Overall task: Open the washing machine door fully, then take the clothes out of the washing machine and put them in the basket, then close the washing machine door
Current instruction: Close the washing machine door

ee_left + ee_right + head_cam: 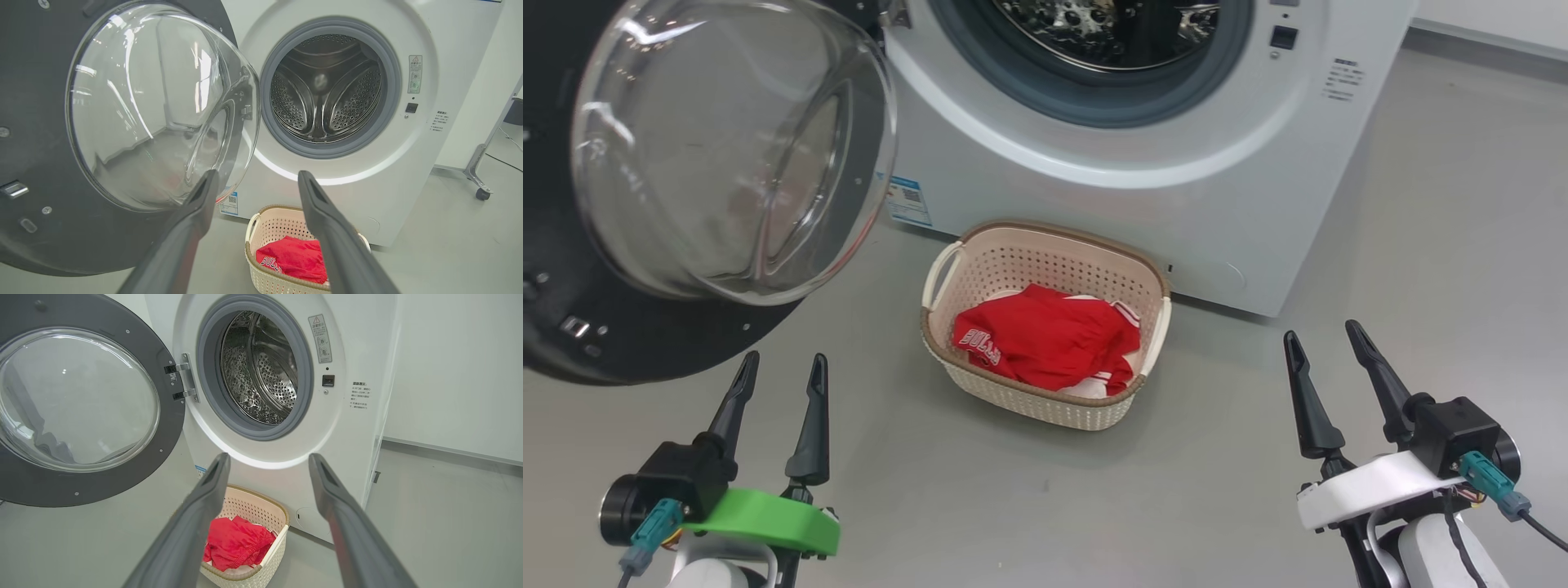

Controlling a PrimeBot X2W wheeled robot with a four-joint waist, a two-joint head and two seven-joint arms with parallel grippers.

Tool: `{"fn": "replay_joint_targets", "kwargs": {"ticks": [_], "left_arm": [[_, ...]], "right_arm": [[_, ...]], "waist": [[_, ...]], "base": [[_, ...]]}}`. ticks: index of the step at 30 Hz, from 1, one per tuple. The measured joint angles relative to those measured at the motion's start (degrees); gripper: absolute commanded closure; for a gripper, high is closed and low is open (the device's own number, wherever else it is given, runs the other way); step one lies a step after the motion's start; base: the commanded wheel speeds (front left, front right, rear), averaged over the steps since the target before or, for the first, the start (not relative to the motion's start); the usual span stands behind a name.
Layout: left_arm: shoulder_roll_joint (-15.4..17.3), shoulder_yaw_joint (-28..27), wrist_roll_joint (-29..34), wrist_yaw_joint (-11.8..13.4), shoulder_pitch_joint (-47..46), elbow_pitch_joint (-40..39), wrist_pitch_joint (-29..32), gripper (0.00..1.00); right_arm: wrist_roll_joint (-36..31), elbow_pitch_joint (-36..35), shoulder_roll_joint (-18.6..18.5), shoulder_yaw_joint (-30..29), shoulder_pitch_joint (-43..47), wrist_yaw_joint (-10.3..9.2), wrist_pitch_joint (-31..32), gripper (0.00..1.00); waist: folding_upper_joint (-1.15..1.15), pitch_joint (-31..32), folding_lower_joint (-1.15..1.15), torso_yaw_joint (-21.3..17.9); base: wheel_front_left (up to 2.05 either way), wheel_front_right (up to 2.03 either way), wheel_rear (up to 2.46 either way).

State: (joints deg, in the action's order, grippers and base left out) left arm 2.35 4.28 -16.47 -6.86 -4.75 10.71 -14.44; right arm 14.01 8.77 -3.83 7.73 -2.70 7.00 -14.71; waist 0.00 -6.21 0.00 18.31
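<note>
The white washing machine (pixel 1176 163) (pixel 359 192) (pixel 359 428) stands ahead with its steel drum (pixel 327 87) (pixel 261 367) showing bare metal. Its door (pixel 711 155) (pixel 155 102) (pixel 77 400), black-rimmed with a bulging glass bowl, is swung wide to the left. On the floor in front sits the cream basket (pixel 1111 269) (pixel 271 224) (pixel 257 506) holding the red clothes (pixel 1045 335) (pixel 294 257) (pixel 237 543) with white lettering. My left gripper (pixel 783 363) (pixel 255 175) is open, low left, just under the door. Low on the right, my right gripper (pixel 1323 331) (pixel 267 457) is open with nothing between its fingers.
Grey floor (pixel 1421 286) spreads around the basket and to the machine's right. A white wall (pixel 457 367) runs behind on the right. A metal leg with a caster (pixel 482 192) stands beyond the machine's right side.
</note>
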Motion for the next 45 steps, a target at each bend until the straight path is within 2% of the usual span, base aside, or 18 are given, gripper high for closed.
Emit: {"fn": "replay_joint_targets", "kwargs": {"ticks": [21, 45], "left_arm": [[0.0, 0.0, -0.2, 0.6, 0.0, -0.3, 0.0, 0.0], [-0.1, -0.5, -0.2, 1.3, 0.3, -1.1, 0.0, 0.0]], "right_arm": [[0.4, 0.5, -0.1, 2.1, 0.0, 0.0, 0.0, 0.0], [1.0, 1.5, -0.4, 3.3, -0.1, 0.0, 0.0, 0.0]], "waist": [[0.0, 0.4, 0.0, 7.9], [0.0, 1.2, 0.0, 9.7]], "base": [[0.0, 0.0, 0.0], [0.0, 0.0, 0.0]]}}
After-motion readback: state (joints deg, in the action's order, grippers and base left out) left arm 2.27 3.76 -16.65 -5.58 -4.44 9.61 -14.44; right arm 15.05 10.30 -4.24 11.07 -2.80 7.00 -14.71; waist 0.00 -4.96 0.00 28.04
